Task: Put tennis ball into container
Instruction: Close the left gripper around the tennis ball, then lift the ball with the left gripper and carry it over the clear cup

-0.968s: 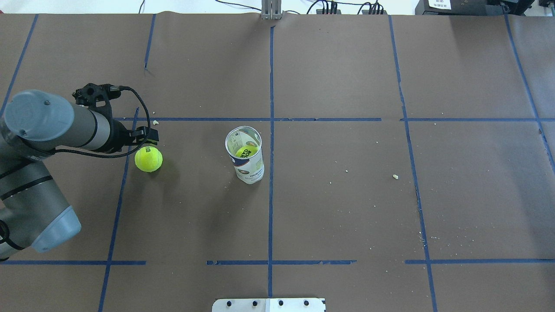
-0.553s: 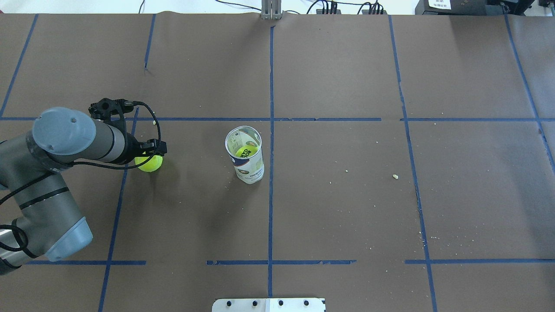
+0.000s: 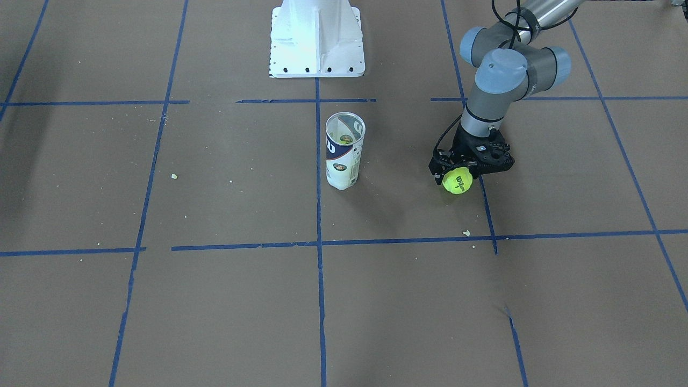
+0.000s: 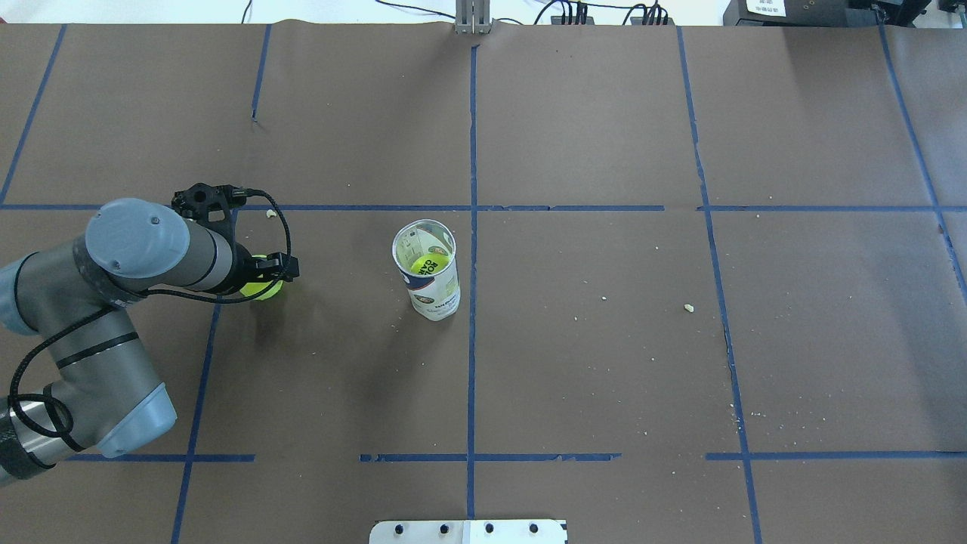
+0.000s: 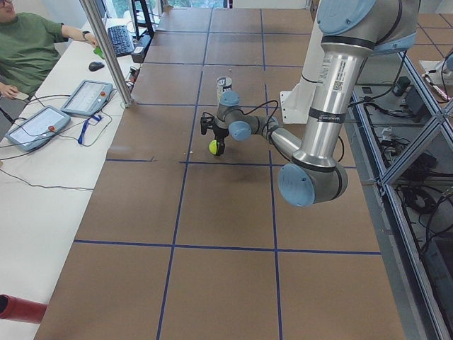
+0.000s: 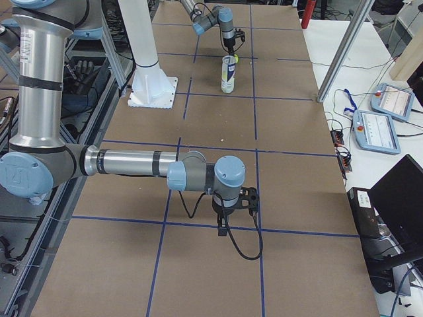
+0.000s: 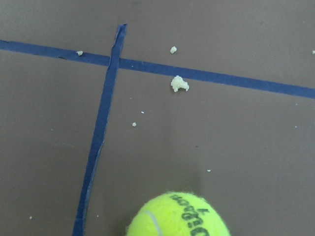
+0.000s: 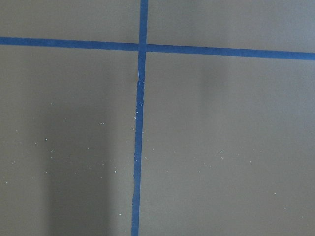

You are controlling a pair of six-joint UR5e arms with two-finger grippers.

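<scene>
Two tennis balls and one tube are in view. The loose tennis ball (image 3: 457,180), bright yellow-green, carries black "Wilson" lettering with a "1" beneath it. It sits on the brown paper table (image 3: 215,301) just beside a blue tape line (image 3: 486,209), well apart from the container (image 3: 344,156). The left gripper (image 3: 458,171) hangs straight over this ball, its jaws spread to either side of it; no squeeze on the fuzz shows. The container stands upright and uncapped, a clear tube with a white and dark navy label whose print is too small to read. Inside it lies the second ball (image 4: 429,265), with black lettering I cannot make out. The right gripper (image 6: 228,221) points down at bare paper, and its jaw state cannot be told.
</scene>
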